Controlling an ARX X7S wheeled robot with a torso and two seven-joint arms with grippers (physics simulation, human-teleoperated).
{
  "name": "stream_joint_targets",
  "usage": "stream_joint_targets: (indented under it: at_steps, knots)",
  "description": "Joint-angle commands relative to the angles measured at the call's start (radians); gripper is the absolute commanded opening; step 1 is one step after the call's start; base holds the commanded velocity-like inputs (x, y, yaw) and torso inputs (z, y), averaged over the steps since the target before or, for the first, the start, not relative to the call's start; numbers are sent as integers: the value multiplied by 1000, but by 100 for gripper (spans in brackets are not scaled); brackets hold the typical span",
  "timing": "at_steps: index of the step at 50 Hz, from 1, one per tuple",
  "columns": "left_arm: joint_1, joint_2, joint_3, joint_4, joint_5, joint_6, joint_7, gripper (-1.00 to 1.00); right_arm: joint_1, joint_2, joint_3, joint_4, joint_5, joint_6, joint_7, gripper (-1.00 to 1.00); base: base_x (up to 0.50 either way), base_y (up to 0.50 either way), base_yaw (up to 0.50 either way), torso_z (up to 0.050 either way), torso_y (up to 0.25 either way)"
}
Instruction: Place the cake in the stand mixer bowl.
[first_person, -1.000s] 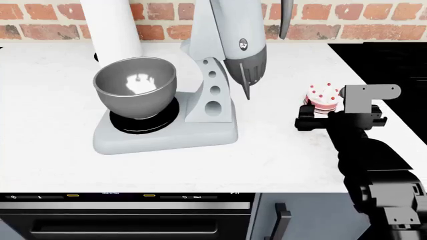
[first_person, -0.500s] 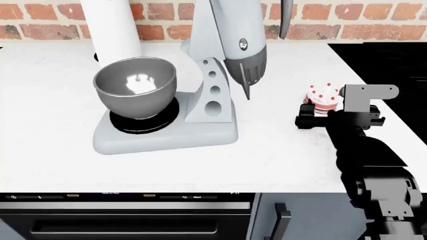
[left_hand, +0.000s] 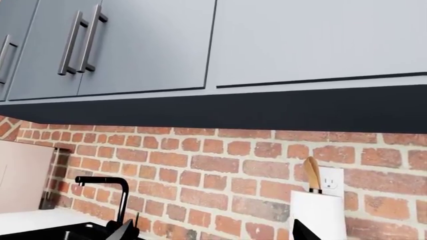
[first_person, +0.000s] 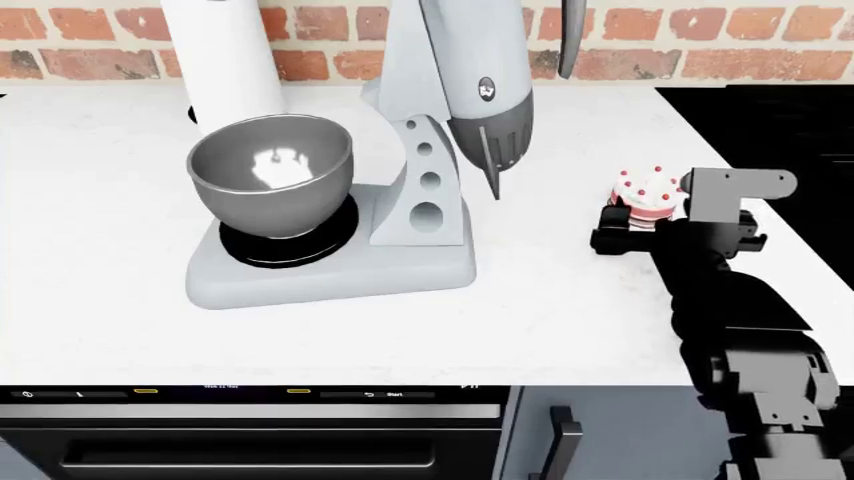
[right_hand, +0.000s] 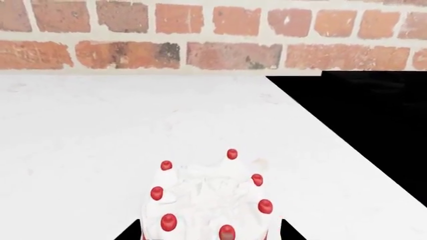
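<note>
The cake (first_person: 645, 197) sits on the white tabletop (first_person: 107, 280) at right of the frame, between the right claw (first_person: 627, 228)'s jaws; whether they grip it, I cannot tell. The stand mixer bowl (first_person: 271, 172), centre-left, is empty, so lifting and carrying remain. The left claw is out of sight.
</note>
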Motion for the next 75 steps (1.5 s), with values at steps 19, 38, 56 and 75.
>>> stream_joint_targets:
  at_steps: [19, 38, 56, 75]
  knots:
    - [8, -4, 9, -4, 1, 11, -5, 100, -22, -7, 3, 15, 27, 20, -46, -100, 0, 0, 0, 0, 0]
    - [9, -3, 20, -11, -2, 18, -8, 100, -81, 35, -11, -256, 45, 107, -14, -100, -1, 0, 0, 0, 0]
    - [18, 2, 33, -11, 6, 29, -6, 100, -269, 117, 119, -815, 158, 231, 113, -100, 0, 0, 0, 0, 0]
    - [29, 9, 51, -17, 20, 42, -1, 100, -346, 173, 236, -1306, 346, 403, 232, -100, 0, 0, 0, 0, 0]
